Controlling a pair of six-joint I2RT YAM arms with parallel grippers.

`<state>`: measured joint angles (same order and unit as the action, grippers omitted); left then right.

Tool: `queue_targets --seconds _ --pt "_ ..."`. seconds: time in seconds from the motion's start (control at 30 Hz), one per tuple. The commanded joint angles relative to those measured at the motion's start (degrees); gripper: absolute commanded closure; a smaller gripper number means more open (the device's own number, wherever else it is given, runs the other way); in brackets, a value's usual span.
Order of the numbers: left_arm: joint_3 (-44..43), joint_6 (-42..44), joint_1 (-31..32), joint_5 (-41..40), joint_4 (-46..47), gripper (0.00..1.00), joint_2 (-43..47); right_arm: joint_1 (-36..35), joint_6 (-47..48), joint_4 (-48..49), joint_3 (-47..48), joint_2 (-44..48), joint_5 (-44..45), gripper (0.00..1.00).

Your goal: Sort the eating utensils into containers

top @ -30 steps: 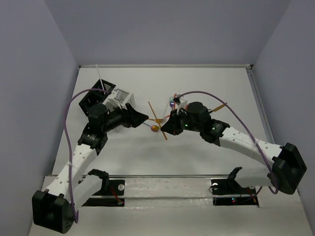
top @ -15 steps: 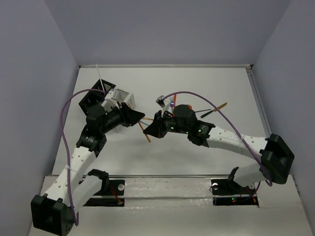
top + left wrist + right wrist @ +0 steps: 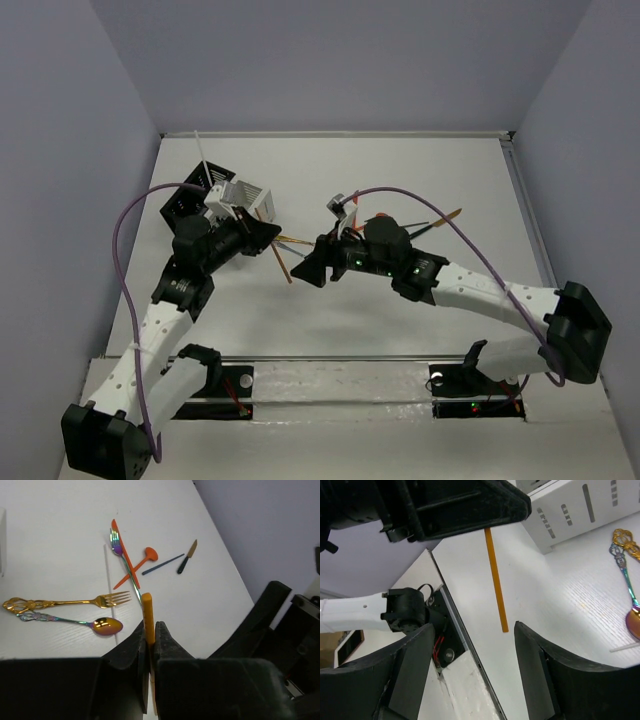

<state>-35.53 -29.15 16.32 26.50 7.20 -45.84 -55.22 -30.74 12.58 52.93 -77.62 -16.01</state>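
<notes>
An orange stick (image 3: 146,614) is pinched upright between the jaws of my left gripper (image 3: 150,630), which is shut on it; from above the stick (image 3: 283,262) slants down from the left gripper (image 3: 275,238). My right gripper (image 3: 308,268) faces it, open and empty. In the right wrist view the stick (image 3: 495,580) hangs from the left gripper, ending above the gap of the right gripper (image 3: 472,630). A gold fork (image 3: 60,601) and an iridescent spoon (image 3: 75,622) lie on the table. The black caddy (image 3: 180,205) and white caddy (image 3: 245,195) stand behind the left arm.
Farther out lie an orange-red knife (image 3: 125,550), an orange spoon (image 3: 141,562), a rainbow fork (image 3: 120,550), a blue stick (image 3: 162,564), a dark knife (image 3: 187,557) and a thin white stick (image 3: 111,595). The white caddy's slotted wall (image 3: 580,505) is close by.
The right gripper carried the orange stick left to the left gripper. The left jaws shut on it and the right jaws opened, letting it go.
</notes>
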Motion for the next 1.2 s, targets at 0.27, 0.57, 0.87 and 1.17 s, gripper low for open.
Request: queue_targets --seconds 0.27,0.57,0.87,1.17 --pt "-17.98 5.33 -5.85 -21.92 -3.07 0.94 -7.4 -0.5 3.41 -3.17 -15.04 18.64 15.74 0.29" --pt "-31.34 9.45 -13.32 -38.79 0.62 0.94 -19.88 -0.5 2.44 -4.84 -21.19 24.18 19.0 0.3" --pt "-43.91 17.0 -15.17 -46.01 0.71 0.94 -36.93 -0.5 1.47 -6.6 -24.98 28.31 18.3 0.3" --pt "-48.4 20.44 -16.84 -47.94 2.99 0.94 -44.94 -0.5 2.26 -8.62 -24.98 28.24 17.68 0.3"
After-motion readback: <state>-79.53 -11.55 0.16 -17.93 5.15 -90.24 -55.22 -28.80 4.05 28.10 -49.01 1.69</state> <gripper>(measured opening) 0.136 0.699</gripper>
